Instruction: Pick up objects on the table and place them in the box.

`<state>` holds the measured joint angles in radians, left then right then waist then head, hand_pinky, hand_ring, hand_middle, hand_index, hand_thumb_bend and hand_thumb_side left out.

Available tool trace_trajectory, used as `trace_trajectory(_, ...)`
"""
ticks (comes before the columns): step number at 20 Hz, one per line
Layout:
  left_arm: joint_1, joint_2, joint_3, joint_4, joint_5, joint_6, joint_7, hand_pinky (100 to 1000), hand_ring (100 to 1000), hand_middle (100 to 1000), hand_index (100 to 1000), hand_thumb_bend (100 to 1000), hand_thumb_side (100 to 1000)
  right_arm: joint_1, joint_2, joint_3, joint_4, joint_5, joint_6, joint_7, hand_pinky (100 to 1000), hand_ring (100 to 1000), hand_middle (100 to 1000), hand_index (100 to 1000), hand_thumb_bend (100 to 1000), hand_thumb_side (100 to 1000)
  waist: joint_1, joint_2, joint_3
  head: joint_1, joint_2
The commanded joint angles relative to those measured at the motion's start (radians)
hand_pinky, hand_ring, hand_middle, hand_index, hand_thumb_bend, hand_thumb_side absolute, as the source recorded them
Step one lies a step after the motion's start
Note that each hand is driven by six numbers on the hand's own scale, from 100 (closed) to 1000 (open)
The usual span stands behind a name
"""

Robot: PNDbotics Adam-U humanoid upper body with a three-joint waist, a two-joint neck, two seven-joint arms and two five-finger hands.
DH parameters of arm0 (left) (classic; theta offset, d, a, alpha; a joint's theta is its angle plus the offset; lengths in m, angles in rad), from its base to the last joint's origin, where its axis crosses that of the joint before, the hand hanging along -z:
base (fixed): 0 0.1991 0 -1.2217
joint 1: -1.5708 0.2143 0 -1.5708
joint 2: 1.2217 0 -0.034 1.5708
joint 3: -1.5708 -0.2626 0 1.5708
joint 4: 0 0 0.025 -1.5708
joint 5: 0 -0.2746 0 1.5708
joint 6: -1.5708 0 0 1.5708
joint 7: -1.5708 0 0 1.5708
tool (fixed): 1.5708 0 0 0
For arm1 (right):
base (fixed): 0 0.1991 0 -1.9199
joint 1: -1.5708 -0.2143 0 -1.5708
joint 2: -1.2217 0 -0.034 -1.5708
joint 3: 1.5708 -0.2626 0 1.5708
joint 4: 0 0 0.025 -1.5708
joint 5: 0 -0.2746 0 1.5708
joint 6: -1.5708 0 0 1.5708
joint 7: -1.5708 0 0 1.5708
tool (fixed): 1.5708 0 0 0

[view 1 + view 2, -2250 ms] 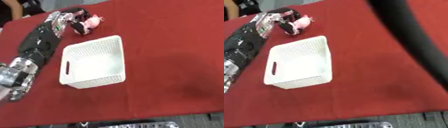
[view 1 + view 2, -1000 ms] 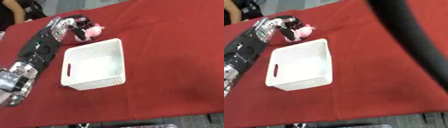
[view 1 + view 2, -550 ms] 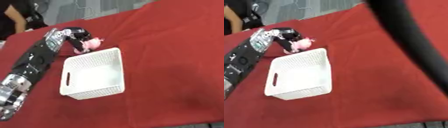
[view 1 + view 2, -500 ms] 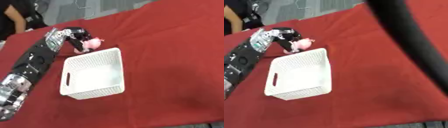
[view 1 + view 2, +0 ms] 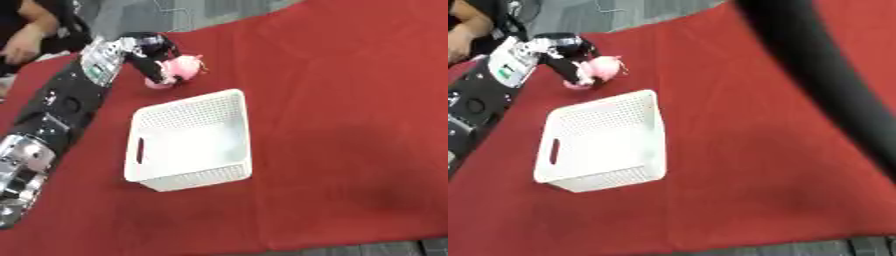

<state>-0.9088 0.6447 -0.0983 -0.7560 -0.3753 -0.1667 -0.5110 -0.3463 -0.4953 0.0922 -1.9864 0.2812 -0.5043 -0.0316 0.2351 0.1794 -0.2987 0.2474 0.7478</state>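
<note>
Reaching in from the near left, the left hand (image 5: pixel 150 52) has its dark fingers curled round a small pink soft toy (image 5: pixel 181 69), held just beyond the far rim of the white perforated plastic basket (image 5: pixel 191 141). To the hand's right, the red tablecloth (image 5: pixel 350 115) lies broad and bare.

In the right eye view, the pink toy looks rounded and plush; a blurred black cable or strap crosses the upper right.
</note>
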Motion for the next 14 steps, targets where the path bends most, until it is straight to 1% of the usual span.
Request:
trace_trajectory(1,-0.024,0.070,0.014,-0.064,0.017,-0.001,0.010,100,100,100,132,244,100,-0.004,-0.021,-0.002,-0.014,-0.003,0.001,0.001,601,691,814,765,134,806,-0.009,-0.025,0.007,0.013,0.011)
trace_trajectory(4,-0.010,0.088,-0.003,-0.137,0.043,-0.006,-0.004,100,100,100,133,245,100,-0.001,-0.023,-0.002,-0.014,-0.003,0.004,0.001,601,691,814,765,134,806,-0.009,-0.028,0.014,0.014,0.019)
trace_trajectory(7,0.015,0.106,-0.036,-0.226,0.095,-0.012,-0.038,100,100,100,133,240,100,0.004,-0.023,-0.003,-0.014,-0.002,0.008,0.002,602,692,815,764,135,802,-0.009,-0.030,0.024,0.015,0.022)
trace_trajectory(11,0.056,0.136,-0.089,-0.357,0.180,-0.001,-0.093,100,100,100,133,238,100,0.010,-0.025,-0.004,-0.014,0.000,0.013,0.002,602,692,815,764,117,798,-0.009,-0.033,0.037,0.006,0.022)
trace_trajectory(14,0.089,0.164,-0.124,-0.462,0.213,0.013,-0.125,100,100,100,133,242,100,0.017,-0.028,-0.006,-0.014,0.001,0.016,0.001,602,692,815,763,113,796,-0.009,-0.035,0.045,0.006,0.022)
